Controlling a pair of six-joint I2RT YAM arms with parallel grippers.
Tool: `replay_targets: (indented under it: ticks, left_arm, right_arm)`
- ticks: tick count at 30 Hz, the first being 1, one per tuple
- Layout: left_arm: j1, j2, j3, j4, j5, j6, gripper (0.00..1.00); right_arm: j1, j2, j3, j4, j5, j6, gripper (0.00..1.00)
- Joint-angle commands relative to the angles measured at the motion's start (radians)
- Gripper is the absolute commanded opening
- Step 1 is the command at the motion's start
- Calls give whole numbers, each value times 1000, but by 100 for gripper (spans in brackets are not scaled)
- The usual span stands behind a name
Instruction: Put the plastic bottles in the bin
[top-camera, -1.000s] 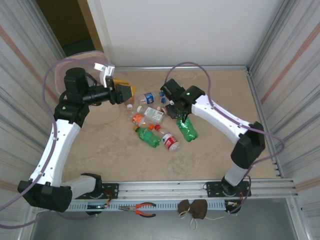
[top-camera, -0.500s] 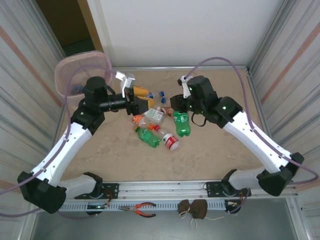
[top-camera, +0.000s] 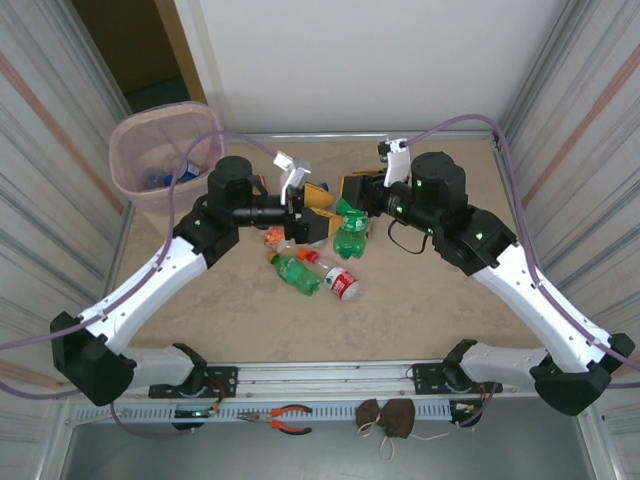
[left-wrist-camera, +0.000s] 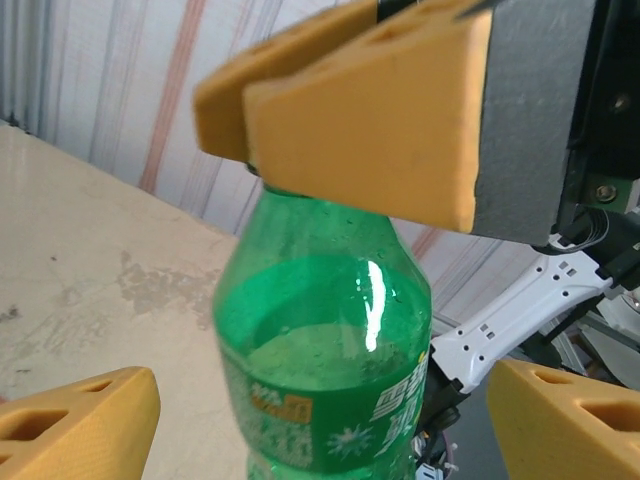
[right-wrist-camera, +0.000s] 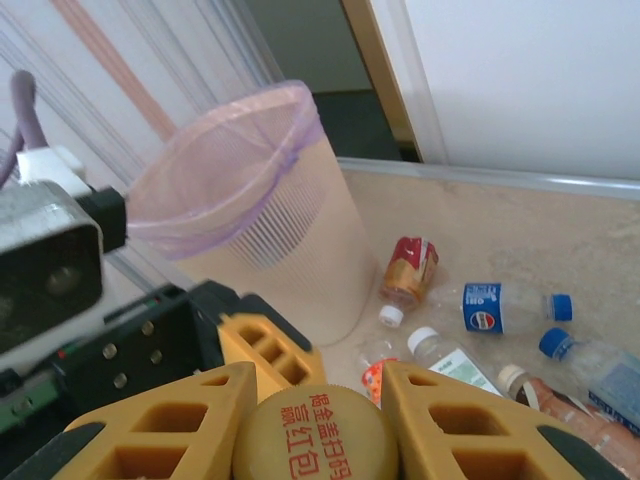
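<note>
Ideally, the green bottle (left-wrist-camera: 325, 340), cap pinched by the right fingers (right-wrist-camera: 160, 430), is centred between the spread left fingers (left-wrist-camera: 75, 425) before release.

Green bottle (top-camera: 350, 238) now off the table

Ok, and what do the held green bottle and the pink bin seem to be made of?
The green bottle looks like glossy, see-through plastic: a sharp highlight on its shoulder and what looks like a liquid line visible inside; its label seems printed film. The bin looks like pale-pink translucent plastic, duller, with finely ribbed or meshed walls that let light through.
</note>
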Motion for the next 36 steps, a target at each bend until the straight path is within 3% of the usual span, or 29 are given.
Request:
replay_targets:
  ticks: [1,8,26,36]
  left_arm:
    - [-29,9,54,-16,-21,26,85]
    - [-78,40,89,-76,-81,68,80]
    - [-94,59,96,-80,-93,90,72]
    - [-94,55,90,-82,-109,96,57]
  right_arm:
    - [0,-24,-4,57,-19,25,33]
    - [8,-19,10,59,-14,26,33]
    - [31,1,36,50,-11,22,34]
    - [39,1,41,47,-1,21,35]
